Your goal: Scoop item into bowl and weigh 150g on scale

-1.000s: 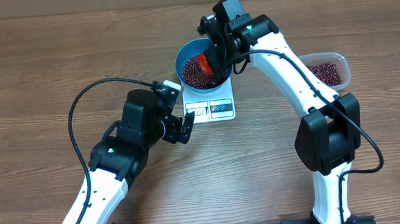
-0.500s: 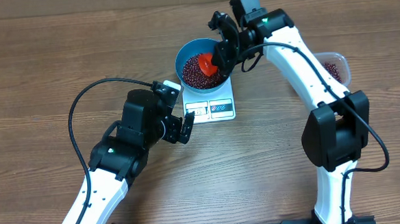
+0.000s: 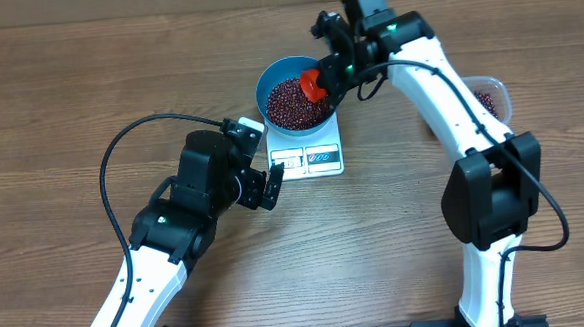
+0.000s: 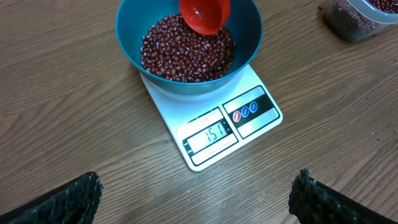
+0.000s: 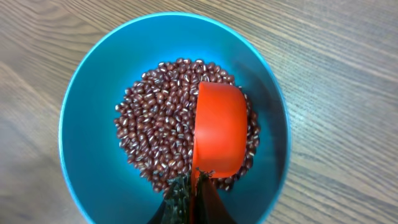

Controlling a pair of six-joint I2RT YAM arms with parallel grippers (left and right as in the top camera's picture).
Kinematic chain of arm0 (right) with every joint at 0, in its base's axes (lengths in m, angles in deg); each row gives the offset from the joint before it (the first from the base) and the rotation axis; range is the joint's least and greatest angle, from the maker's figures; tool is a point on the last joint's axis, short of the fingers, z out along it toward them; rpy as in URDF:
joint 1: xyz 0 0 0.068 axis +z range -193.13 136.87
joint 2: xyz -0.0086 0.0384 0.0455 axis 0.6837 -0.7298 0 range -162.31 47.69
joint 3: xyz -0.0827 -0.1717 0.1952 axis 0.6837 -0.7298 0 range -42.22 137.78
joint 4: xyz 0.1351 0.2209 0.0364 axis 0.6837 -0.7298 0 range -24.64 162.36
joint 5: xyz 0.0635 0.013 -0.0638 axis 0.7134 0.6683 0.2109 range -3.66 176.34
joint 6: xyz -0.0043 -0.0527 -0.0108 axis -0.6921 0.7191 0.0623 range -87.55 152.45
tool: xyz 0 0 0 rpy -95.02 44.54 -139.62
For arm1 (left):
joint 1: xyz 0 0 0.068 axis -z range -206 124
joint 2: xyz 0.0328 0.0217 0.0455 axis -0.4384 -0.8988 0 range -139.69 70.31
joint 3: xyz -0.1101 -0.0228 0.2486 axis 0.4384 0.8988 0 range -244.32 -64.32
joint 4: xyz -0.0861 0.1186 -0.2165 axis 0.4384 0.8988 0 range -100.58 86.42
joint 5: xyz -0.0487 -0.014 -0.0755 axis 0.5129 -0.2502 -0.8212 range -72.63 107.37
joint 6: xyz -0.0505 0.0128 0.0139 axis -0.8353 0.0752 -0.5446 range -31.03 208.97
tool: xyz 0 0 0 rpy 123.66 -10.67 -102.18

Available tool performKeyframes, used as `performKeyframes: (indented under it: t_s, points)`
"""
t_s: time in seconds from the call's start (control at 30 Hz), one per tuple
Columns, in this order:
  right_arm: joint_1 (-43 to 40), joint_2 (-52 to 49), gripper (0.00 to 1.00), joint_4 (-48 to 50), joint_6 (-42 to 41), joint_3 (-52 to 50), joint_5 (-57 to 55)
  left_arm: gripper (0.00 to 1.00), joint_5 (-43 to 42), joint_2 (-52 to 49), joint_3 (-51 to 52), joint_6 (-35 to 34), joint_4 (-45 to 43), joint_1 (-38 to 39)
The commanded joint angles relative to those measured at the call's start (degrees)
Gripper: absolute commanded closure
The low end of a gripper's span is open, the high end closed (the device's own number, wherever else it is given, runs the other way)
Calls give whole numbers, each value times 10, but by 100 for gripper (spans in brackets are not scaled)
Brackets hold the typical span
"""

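Observation:
The blue bowl (image 3: 260, 93) stands on the white scale (image 3: 324, 160) and holds a heap of dark red-brown beans (image 3: 287, 104). In the left wrist view the scale's display (image 4: 214, 132) reads 151. My right gripper (image 3: 329, 69) is shut on the handle of a red scoop (image 3: 312, 83), which hangs over the bowl's right side, just above the beans (image 5: 155, 124). The scoop's cup (image 4: 204, 14) shows no beans. My left gripper (image 3: 273, 184) is held open above the table just left of the scale (image 4: 249, 124), with nothing between its fingers.
A clear plastic tub (image 3: 489, 98) with more beans stands at the right, partly hidden behind my right arm. A black cable (image 3: 121, 152) loops over the table left of my left arm.
My right arm has swung to the right and drawn the red scoop toward the bowl's right rim. The left arm has not moved.

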Motion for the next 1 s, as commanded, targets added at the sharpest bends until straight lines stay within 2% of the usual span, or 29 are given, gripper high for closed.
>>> performKeyframes:
  t_s: [0.0, 0.37, 0.73, 0.97]
  points:
    - [34, 26, 96, 10, 1, 18, -106, 0, -4, -5, 2, -6, 0, -2]
    - [80, 26, 96, 40, 16, 18, -247, 0, -4, -5, 2, -6, 0, -2]
    - [83, 25, 96, 51, 20, -7, -247, 0, -4, -4, 2, -6, 0, -2]
    - [84, 25, 96, 40, 19, -8, -203, 0, -4, -5, 2, -6, 0, -2]
